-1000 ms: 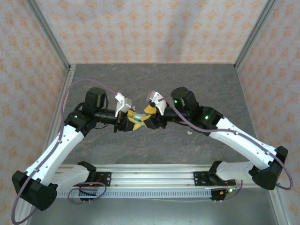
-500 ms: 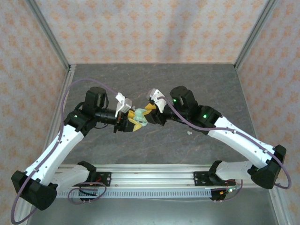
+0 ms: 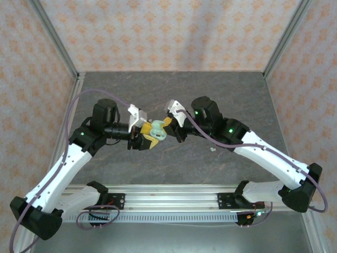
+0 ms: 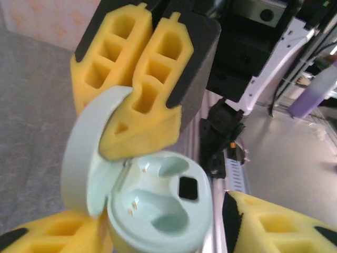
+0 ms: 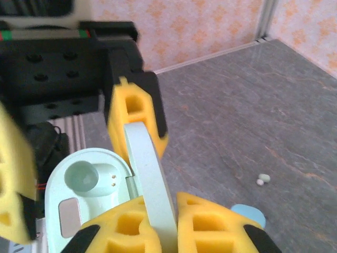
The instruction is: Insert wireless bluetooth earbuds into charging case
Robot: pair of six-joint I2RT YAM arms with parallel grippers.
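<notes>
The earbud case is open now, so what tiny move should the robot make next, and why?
Probably the left tool should back away from the case and reach for the earbud lying on the table. The right tool pinches the lid, holding the case open, both sockets look empty, and the left tool's fingers seem loose around the body.

Charging case is off the table, mid-scene, with left gripper on its left and right gripper on its right. Lid stands up off the base, between the right gripper's fingers. Base sits between the left gripper's fingers. One earbud lies on the table, right of the case, slightly nearer.
</notes>
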